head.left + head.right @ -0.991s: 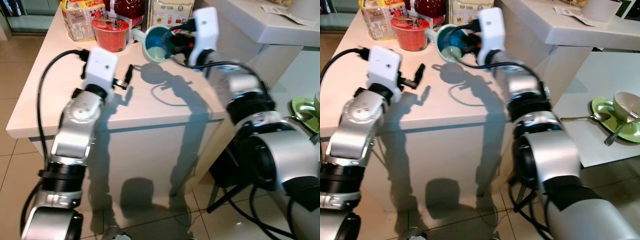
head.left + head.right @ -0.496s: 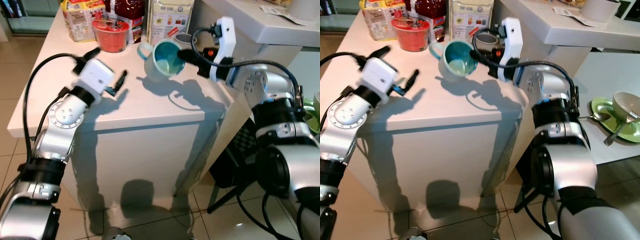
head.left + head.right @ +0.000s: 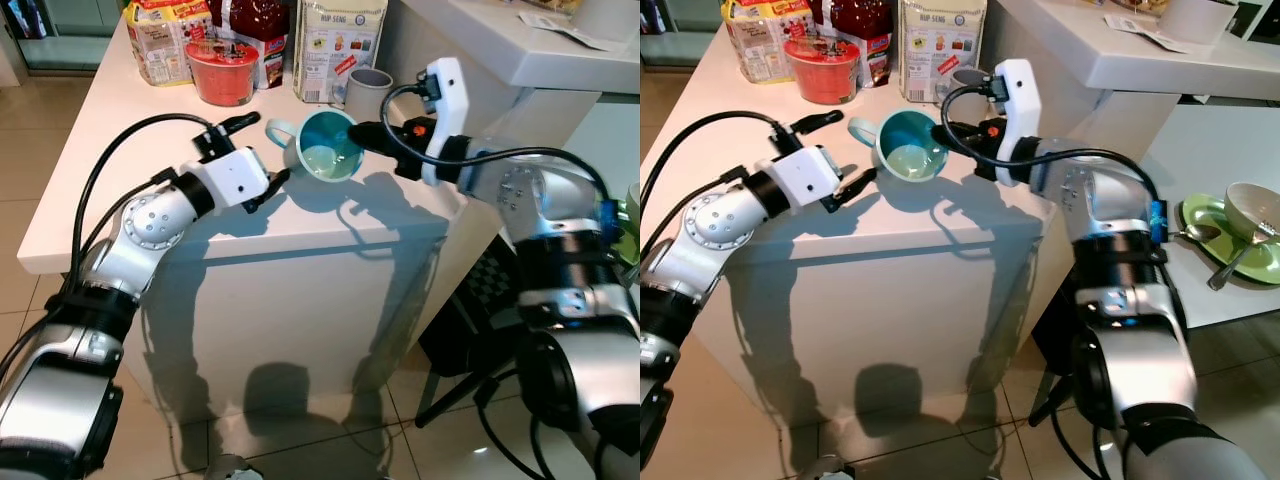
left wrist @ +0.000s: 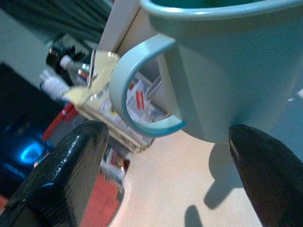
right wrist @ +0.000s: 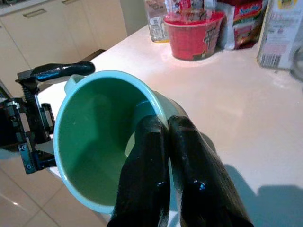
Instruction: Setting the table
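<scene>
A teal mug (image 3: pixel 322 150) hangs tilted over the white counter (image 3: pixel 120 170), its mouth turned up toward me. My right gripper (image 3: pixel 353 133) is shut on its rim, one finger (image 5: pixel 146 161) inside and the other outside the mug (image 5: pixel 90 142). My left gripper (image 3: pixel 254 150) is open beside the mug. Its two fingers (image 4: pixel 71 170) stand on either side of the mug's handle (image 4: pixel 135 90) without touching it. I cannot tell whether the mug's base touches the counter.
At the counter's back stand a red noodle cup (image 3: pixel 222 72), snack packets (image 3: pixel 160 35), a carton (image 3: pixel 335 45) and a grey cup (image 3: pixel 368 92). A lower white table at the right holds a green plate (image 3: pixel 1225 250) with a bowl and spoon. The counter's front edge is just below the mug.
My right gripper has carried the mug lower and toward the counter's front. The left gripper has swung in toward it, and its fingers now flank the handle.
</scene>
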Tool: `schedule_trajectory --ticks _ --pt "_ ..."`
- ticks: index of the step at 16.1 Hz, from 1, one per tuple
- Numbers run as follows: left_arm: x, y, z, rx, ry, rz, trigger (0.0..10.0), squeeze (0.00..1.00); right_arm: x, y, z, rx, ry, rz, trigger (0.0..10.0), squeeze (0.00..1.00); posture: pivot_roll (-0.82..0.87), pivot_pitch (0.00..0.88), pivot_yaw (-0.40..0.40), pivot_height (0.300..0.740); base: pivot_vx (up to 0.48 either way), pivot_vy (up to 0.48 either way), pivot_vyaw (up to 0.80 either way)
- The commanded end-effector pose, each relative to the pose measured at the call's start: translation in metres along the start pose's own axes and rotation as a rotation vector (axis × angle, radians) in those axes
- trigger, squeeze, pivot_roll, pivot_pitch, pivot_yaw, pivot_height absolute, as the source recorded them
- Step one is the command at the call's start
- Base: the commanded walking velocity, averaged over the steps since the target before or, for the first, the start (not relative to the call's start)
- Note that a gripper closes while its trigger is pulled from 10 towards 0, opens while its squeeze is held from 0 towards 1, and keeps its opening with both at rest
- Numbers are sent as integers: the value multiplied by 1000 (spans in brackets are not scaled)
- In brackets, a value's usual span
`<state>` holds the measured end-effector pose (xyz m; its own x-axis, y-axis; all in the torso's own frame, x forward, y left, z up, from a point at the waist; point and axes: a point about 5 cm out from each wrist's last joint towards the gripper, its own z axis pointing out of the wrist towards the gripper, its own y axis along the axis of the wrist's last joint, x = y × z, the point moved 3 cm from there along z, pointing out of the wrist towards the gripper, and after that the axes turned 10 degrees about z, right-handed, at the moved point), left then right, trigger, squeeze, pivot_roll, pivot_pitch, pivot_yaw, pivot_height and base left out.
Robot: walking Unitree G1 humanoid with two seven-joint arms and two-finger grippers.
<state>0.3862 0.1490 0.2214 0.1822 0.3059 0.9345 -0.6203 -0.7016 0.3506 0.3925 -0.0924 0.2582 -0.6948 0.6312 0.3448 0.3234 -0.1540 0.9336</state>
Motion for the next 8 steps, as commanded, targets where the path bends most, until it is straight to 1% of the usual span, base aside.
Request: schedule_trajectory --ticks 1,4,8 --pt "8 9 7 -42 4 45 10000 0 8 -3 -2 22 57 -3 0 0 116 0 -80 740 0 0 0" --pt "15 10 7 -60 24 66 10000 0 1 -13 -11 52 38 -36 0 0 116 0 -78 740 0 0 0" --pt "17 7 5 -65 19 86 10000 0 -16 -19 -18 73 -36 -55 0 0 116 0 -77 740 0 0 0"
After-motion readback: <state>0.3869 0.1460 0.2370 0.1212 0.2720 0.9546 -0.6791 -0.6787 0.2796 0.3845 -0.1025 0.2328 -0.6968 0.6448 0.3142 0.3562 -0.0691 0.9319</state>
